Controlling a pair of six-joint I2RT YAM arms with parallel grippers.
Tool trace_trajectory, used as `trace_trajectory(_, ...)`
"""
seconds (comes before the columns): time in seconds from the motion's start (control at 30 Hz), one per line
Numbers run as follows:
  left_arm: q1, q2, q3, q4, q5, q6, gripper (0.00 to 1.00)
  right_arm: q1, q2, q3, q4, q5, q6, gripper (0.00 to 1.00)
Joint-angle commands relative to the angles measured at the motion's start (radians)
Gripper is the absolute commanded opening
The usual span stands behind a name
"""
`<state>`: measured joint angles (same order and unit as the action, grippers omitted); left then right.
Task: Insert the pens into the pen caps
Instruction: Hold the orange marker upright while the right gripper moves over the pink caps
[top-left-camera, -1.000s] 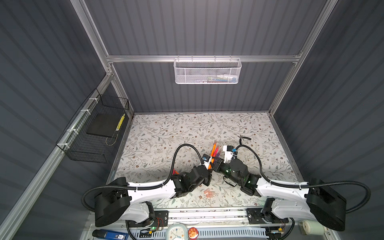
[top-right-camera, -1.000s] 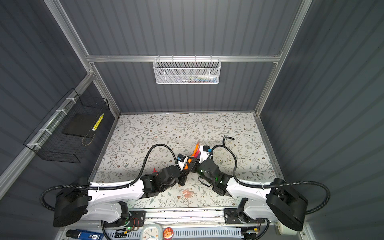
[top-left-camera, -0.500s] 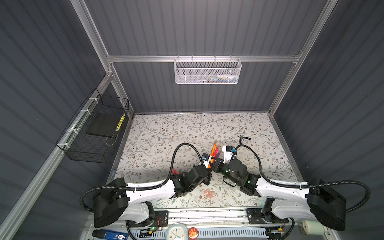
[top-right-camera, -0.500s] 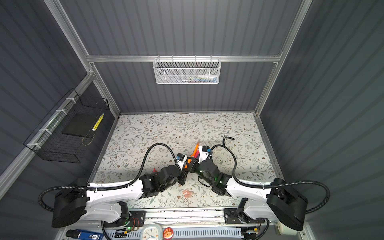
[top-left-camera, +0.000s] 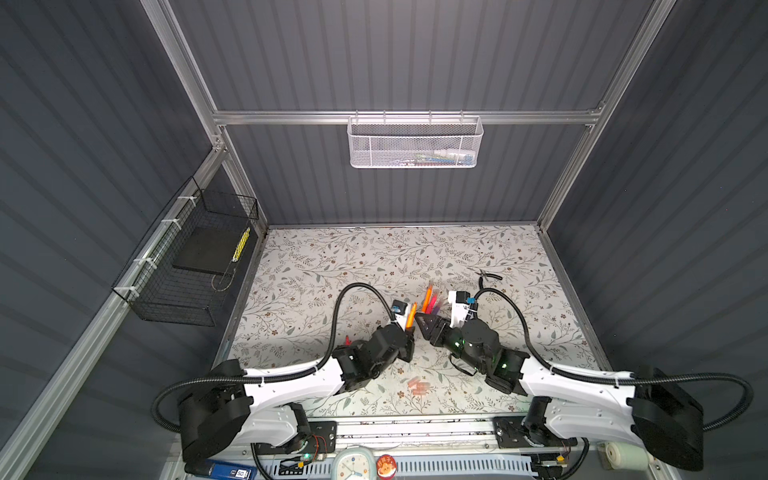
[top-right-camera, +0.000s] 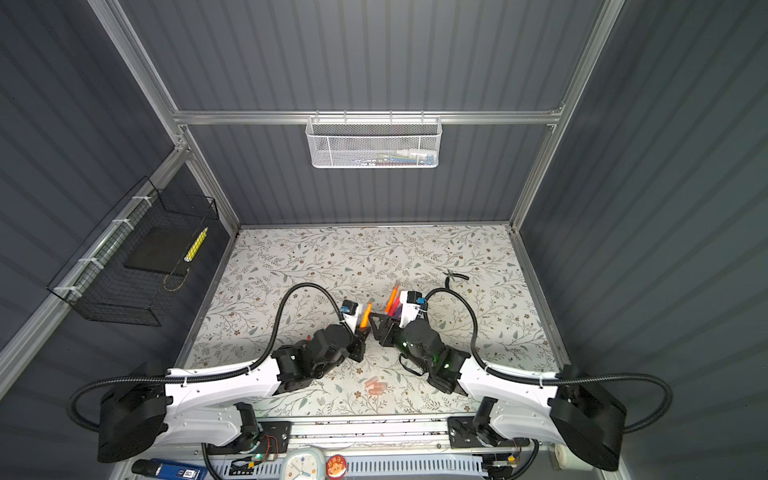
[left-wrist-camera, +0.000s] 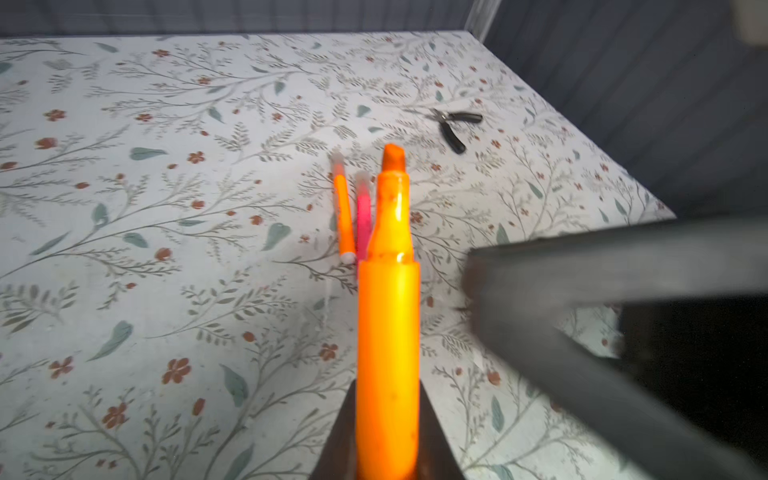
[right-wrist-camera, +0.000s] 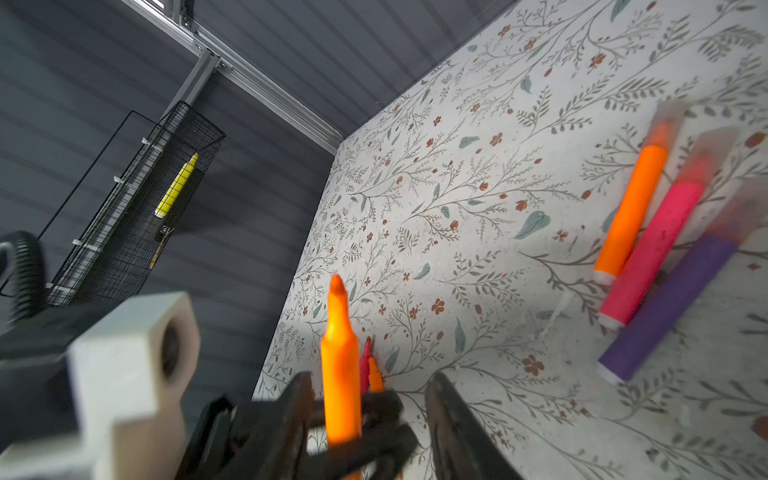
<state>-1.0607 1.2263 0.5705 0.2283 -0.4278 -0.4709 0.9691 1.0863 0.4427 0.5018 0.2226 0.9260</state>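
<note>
Just below centre in both top views, the left gripper (top-left-camera: 409, 332) is clamped on an uncapped orange pen (left-wrist-camera: 388, 332), its tip bare. The right gripper (top-left-camera: 423, 323) sits just beside it, jaws apart and holding nothing. A capped orange pen (right-wrist-camera: 631, 208), a capped pink pen (right-wrist-camera: 652, 249) and a capped purple pen (right-wrist-camera: 669, 303) lie side by side on the floral mat (top-left-camera: 332, 266). Loose pen caps (top-left-camera: 417, 385) lie near the mat's bottom edge.
</note>
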Motion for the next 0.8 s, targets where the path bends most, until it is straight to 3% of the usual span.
trace_trajectory(0.0, 0.115, -0.103, -0.082, 0.115, -0.054, 0.010, 0.00, 0.004, -0.126, -0.011, -0.169, 0.064, -0.084, 0.50)
trace_trajectory(0.17, 0.204, -0.162, 0.041, 0.015, -0.006, 0.193, 0.00, 0.003, -0.297, 0.009, -0.483, 0.063, -0.155, 0.50)
trace_trajectory(0.33, 0.214, -0.247, -0.055, 0.154, -0.020, 0.221, 0.00, 0.029, -0.303, 0.044, -0.692, 0.019, -0.087, 0.45)
trace_trajectory(0.6, 0.214, -0.262, -0.110, 0.128, -0.047, 0.267, 0.00, 0.120, -0.104, 0.043, -0.735, -0.077, -0.019, 0.43)
trace_trajectory(0.77, 0.215, -0.250, -0.113, 0.128, -0.038, 0.267, 0.00, 0.225, -0.012, 0.045, -0.652, -0.063, 0.042, 0.44)
